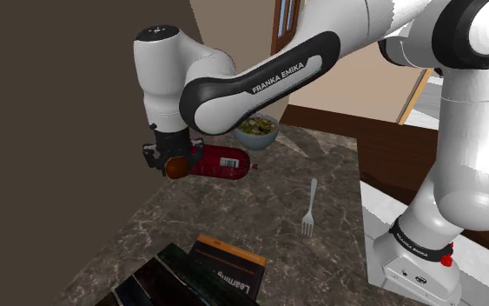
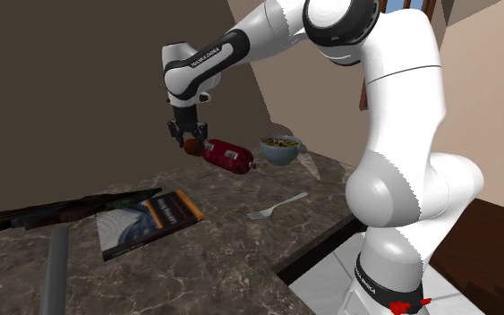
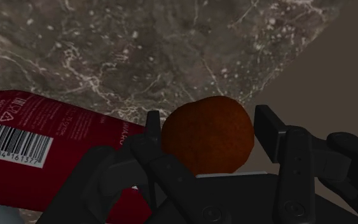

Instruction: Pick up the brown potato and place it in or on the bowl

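My gripper is clamped on the brown potato, one black finger pressed into each side. In the shoulder view the potato hangs to the left of the bowl, apart from it and, as far as I can judge, lifted clear of the marble countertop.

The red packet lies on the counter between my load and the bowl, one end near the bowl and the other just beside my fingers. That is my first worry. If I carry low and straight toward the bowl, my fingers or the potato could catch the packet and shove it into the bowl.

The second is the grip. The potato is round and smooth-looking, so a quick swing could let it twist or slip out before I arrive.

The bowl also already holds greenish food. A potato released too high, or over the rim, may bounce or roll out onto the counter.
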Controlling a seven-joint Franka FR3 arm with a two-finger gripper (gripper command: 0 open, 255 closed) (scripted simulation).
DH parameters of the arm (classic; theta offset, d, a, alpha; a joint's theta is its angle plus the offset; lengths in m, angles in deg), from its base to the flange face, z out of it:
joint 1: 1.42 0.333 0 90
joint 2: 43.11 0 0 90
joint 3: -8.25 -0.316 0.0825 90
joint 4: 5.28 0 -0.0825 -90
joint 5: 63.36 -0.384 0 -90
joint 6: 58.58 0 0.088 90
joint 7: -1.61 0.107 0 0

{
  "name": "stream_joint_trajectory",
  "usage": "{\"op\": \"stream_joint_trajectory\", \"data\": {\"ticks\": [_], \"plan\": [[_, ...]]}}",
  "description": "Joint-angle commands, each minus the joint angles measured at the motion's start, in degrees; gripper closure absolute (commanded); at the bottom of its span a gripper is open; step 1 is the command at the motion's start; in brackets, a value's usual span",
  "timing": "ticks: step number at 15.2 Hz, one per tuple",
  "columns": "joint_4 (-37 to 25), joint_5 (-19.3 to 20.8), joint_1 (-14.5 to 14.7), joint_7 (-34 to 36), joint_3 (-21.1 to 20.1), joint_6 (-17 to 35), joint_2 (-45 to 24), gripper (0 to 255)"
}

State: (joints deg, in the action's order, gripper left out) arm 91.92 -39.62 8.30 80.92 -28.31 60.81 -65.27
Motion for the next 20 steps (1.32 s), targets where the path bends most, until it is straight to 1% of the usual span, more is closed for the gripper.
{"op": "stream_joint_trajectory", "data": {"ticks": [1, 17, 20], "plan": [[-0.76, -0.63, -0.19, -0.56, -0.28, -1.29, 0.67, 255], [-9.76, -3.28, 0.08, -3.49, -1.46, -11.77, 2.94, 255], [-3.69, -6.71, -4.70, -7.82, -1.33, -9.13, 8.05, 255]]}}
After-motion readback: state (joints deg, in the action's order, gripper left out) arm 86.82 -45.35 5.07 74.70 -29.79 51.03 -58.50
